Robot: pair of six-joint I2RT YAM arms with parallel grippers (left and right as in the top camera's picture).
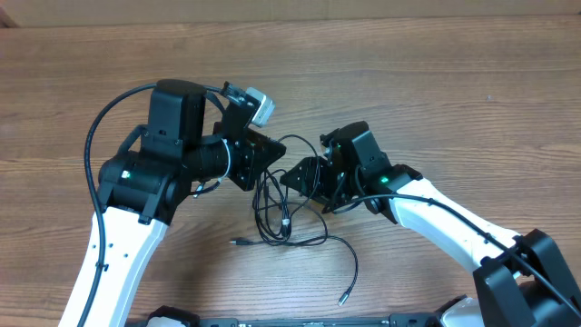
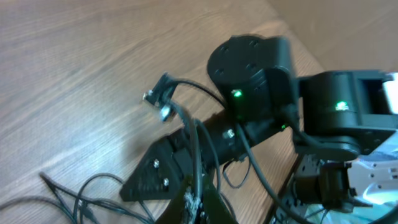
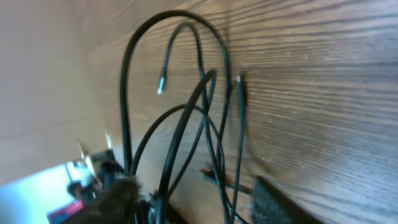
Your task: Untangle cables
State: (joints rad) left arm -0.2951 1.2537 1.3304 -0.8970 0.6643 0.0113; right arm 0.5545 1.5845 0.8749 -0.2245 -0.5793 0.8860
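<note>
The cables (image 1: pixel 272 213) lie as a loose black tangle on the wooden table between my two arms. One plug end (image 1: pixel 234 242) points left and another (image 1: pixel 343 298) lies toward the front. My left gripper (image 1: pixel 268 162) is shut on one cable; in the left wrist view that strand runs up from between the closed fingers (image 2: pixel 198 202), and more cable loops (image 2: pixel 81 199) lie at lower left. My right gripper (image 1: pixel 292 177) sits just right of it, over the tangle. In the right wrist view its jaws (image 3: pixel 196 190) stand apart with several cable strands (image 3: pixel 174 93) passing between them, unclamped.
The wooden table (image 1: pixel 436 82) extends all round the tangle. The left arm's body (image 1: pixel 172 145) and right arm's body (image 1: pixel 372 168) stand far apart. In the left wrist view, the right arm's black housing (image 2: pixel 249 68) fills the middle.
</note>
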